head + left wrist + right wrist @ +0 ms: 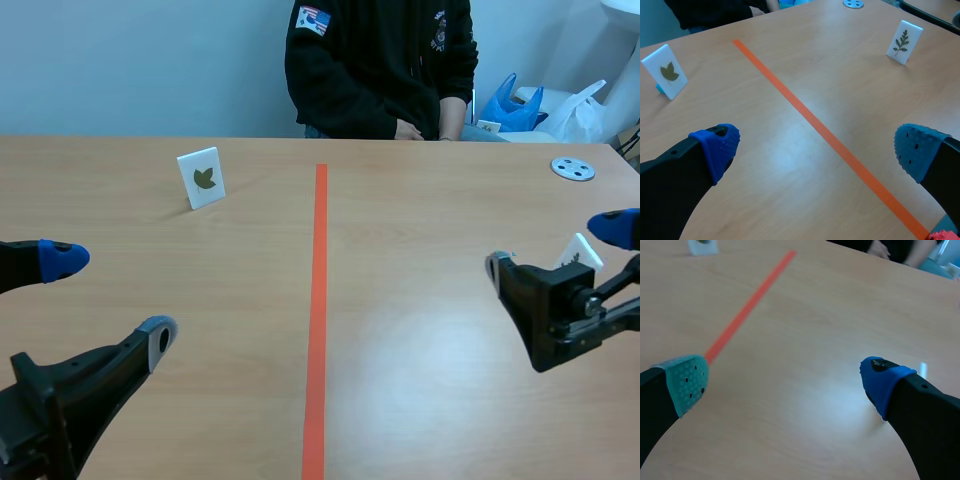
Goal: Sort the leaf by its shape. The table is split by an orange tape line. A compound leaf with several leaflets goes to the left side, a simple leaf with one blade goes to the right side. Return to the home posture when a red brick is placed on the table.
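Observation:
A white card with a broad olive leaf [202,178] stands left of the orange tape line [319,300]; it shows in the left wrist view [666,71] far ahead of my left finger. A second white card with a feathery leaf of several leaflets [904,42] stands right of the line; in the scene view this card [580,250] is partly hidden behind my right gripper [556,247], which is open. My left gripper [110,297] is open low on the left, holding nothing. Nothing lies between the fingers of the left gripper [817,145] or the right gripper [785,382].
A person in a black jacket [380,60] sits across the table, hands [408,130] at its far edge. A grey disc [573,168] lies at the far right. Blue and white bags [520,105] sit behind the table.

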`<action>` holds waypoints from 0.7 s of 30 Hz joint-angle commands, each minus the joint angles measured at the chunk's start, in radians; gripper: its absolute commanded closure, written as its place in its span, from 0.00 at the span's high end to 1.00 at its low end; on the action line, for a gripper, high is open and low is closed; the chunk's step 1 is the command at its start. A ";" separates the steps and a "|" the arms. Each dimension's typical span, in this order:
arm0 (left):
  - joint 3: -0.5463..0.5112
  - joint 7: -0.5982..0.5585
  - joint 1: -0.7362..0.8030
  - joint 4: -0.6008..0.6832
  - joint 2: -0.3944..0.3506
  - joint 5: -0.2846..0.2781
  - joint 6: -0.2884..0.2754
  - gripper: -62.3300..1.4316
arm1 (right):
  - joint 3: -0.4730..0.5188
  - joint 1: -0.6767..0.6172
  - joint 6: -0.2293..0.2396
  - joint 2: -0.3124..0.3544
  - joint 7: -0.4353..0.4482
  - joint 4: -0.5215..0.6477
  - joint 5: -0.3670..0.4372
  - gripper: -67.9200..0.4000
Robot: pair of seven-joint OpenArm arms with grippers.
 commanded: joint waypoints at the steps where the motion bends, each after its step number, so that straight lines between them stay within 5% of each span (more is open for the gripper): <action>1: -0.005 -0.014 0.000 0.010 0.008 -0.006 -0.002 1.00 | -0.013 0.003 -0.006 0.003 0.003 0.023 0.011 0.92; 12: -0.005 -0.014 0.000 0.010 0.007 -0.006 -0.002 1.00 | -0.208 -0.014 -0.019 0.003 -0.010 0.066 -0.045 0.92; 21: -0.005 -0.013 0.000 0.010 0.007 -0.006 -0.002 1.00 | -0.219 -0.010 -0.046 0.003 -0.007 0.066 -0.058 0.92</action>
